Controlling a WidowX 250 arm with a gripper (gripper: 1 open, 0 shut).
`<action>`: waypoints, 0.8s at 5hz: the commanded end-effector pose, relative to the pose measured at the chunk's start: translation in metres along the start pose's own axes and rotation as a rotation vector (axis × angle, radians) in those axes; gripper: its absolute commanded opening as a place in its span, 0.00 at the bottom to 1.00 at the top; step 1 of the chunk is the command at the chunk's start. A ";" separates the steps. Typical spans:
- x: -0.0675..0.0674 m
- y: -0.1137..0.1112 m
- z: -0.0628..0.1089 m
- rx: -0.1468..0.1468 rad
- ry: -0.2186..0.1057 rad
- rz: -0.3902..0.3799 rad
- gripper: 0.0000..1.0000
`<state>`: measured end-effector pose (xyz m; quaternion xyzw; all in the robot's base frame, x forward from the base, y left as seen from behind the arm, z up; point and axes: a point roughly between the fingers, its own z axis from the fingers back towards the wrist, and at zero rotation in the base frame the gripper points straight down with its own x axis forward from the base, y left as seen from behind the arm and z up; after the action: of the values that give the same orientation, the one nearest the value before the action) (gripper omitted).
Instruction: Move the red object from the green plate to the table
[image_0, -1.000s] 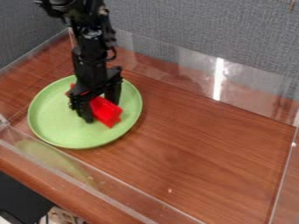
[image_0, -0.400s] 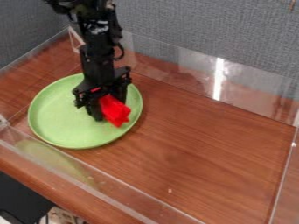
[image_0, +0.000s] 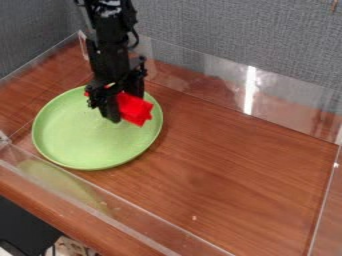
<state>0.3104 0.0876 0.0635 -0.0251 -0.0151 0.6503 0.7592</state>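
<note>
I've got the end effector (image_0: 122, 103) pointing straight down over the right side of the plate (image_0: 67, 140), fingers clamped on the block (image_0: 134, 108). The block hangs in the grip, tilted a little, and it looks clear of the plate surface, above the right part of the dish near the rim. I read that as the lift step: the block is off the plate but not yet over bare counter (image_0: 241, 170).

Why hold it like this? A top-down pinch across the block's narrow sides keeps it steady and lets it clear the raised rim without dragging. Most of the red sticks out to the right of the fingers, so the grip sits toward one end; I'd watch for it swivelling as I carry it.

Next I'd want to travel right, past the rim, and set it down on open wood, well short of the clear wall (image_0: 254, 85).

No brands, labels or writing readable anywhere.
</note>
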 end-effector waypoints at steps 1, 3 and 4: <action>0.019 -0.008 0.040 -0.085 -0.037 -0.001 0.00; -0.017 -0.018 0.058 -0.106 -0.007 -0.159 0.00; -0.065 -0.036 0.054 -0.114 0.011 -0.294 0.00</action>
<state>0.3294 0.0140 0.1006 -0.0565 -0.0218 0.5266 0.8480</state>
